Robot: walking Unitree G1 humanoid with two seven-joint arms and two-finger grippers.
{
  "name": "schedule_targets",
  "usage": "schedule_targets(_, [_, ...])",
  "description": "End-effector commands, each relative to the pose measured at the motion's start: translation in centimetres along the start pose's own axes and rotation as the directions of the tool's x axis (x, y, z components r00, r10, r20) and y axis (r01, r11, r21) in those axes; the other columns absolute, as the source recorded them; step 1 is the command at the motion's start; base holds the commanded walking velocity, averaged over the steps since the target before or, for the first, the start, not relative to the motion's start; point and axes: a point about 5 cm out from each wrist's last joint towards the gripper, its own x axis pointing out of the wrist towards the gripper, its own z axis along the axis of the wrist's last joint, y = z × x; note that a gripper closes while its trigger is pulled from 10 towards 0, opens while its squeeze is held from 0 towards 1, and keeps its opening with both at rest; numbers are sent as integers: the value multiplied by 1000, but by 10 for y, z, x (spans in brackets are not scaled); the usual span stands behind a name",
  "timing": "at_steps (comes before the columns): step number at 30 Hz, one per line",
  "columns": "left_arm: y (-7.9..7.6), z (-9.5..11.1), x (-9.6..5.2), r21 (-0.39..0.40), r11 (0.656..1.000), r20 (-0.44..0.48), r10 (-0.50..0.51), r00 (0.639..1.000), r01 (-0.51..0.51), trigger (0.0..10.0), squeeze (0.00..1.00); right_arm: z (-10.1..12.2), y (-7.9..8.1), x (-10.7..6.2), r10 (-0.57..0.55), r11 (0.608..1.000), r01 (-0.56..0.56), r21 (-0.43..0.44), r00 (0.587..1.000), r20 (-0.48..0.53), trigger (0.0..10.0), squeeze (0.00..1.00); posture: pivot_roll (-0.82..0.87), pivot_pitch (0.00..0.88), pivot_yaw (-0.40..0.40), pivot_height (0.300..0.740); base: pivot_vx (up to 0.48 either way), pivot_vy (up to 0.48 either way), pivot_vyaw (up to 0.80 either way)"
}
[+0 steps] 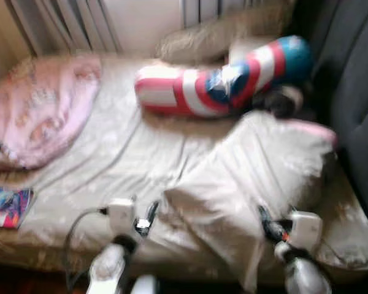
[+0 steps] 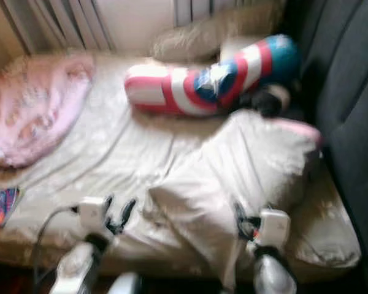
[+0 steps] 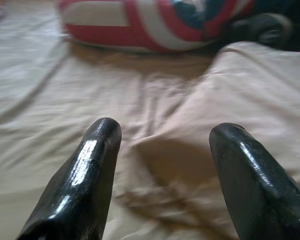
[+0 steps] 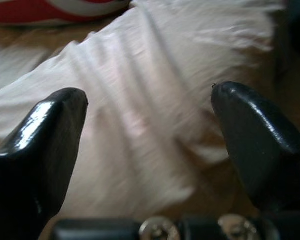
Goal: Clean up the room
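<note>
A bed with a crumpled beige sheet (image 1: 122, 153) lies before me. A cream pillow (image 1: 257, 171) rests on its near right part. My left gripper (image 1: 144, 220) is open and hovers low over the sheet, just left of that pillow's near corner (image 3: 190, 170). At the pillow's near edge my right gripper (image 1: 267, 222) is open too, with the pillow's cloth (image 4: 140, 100) spread between its fingers but not held. Farther back lies a red, white and blue bolster cushion (image 1: 221, 79). A pink blanket (image 1: 40, 110) is at the far left.
A colourful book (image 1: 9, 207) lies at the bed's near left edge. Dark upholstery (image 1: 356, 79) runs along the right side. Another beige pillow (image 1: 202, 37) lies behind the bolster and a small dark thing (image 1: 282, 101) in front of its blue end. Grey curtains hang at the back.
</note>
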Motion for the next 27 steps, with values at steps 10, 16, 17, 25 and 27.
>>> schedule_targets(10, [9, -3, -5, 7, 1000, -31, 20, 999, -19, 10000, 0, 0, 4, 5, 14, 989, -8, 150, 999, -38, 10000, 1000, 46, 86, 11, 640, 0, 0, 0])
schedule_targets(16, [10, -3, -5, 16, 1000, -36, 14, 999, -13, 10000, 0, 12, -3, 9, -43, 983, 43, 181, 999, -2, 10000, 1000, 43, 86, 15, 640, 0, 0, 0])
schedule_targets(17, [10, -3, -4, 17, 1000, -34, 9, 999, -9, 10000, 0, 13, -4, 10, -48, 979, 50, 199, 999, -12, 10000, 1000, 44, 86, 15, 640, 0, 0, 0])
schedule_targets(25, [8, -2, -3, 20, 1000, -35, -5, 999, 5, 10000, 0, 0, -8, 12, -83, 960, 120, 253, 984, -155, 10000, 1000, 43, 88, 18, 640, 0, 0, 0])
schedule_targets(27, [8, -2, -2, 20, 1000, -35, -7, 999, 8, 10000, 0, -5, -10, 14, -99, 945, 154, 289, 976, -196, 10000, 1000, 46, 87, 16, 640, 0, 0, 0])
